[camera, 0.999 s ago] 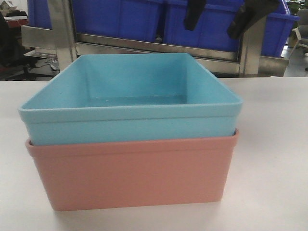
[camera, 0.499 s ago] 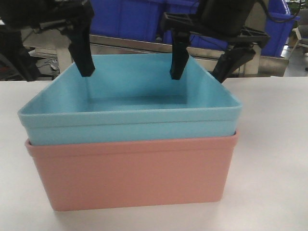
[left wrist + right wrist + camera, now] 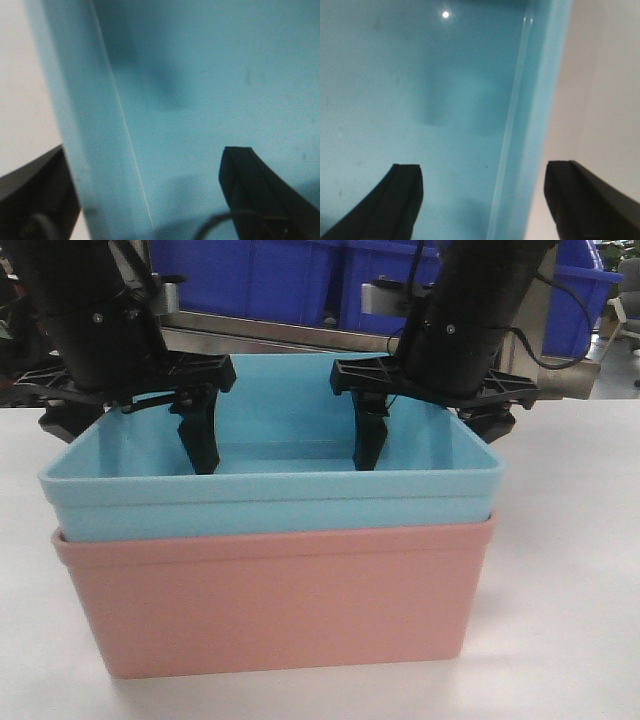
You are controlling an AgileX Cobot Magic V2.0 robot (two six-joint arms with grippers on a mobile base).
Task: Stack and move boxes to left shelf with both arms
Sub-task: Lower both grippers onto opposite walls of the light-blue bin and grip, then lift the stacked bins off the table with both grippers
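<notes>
Sitting nested in the salmon pink bin [image 3: 280, 600], the light blue bin [image 3: 270, 502] stood with its rim above the pink one, on the white table [image 3: 560, 570]. Left gripper [image 3: 130, 440] straddled the blue bin's left wall, jaws wide: inner finger [image 3: 255, 185] clear of the wall, outer finger [image 3: 35, 195] just beside it, contact not discernible. Right gripper [image 3: 428, 445] straddled the right wall, jaws equally wide, both fingers apart from the plastic. Neither gripped anything. Behind stood the steel shelf rail [image 3: 280, 332] and dark blue bins [image 3: 270, 275].
</notes>
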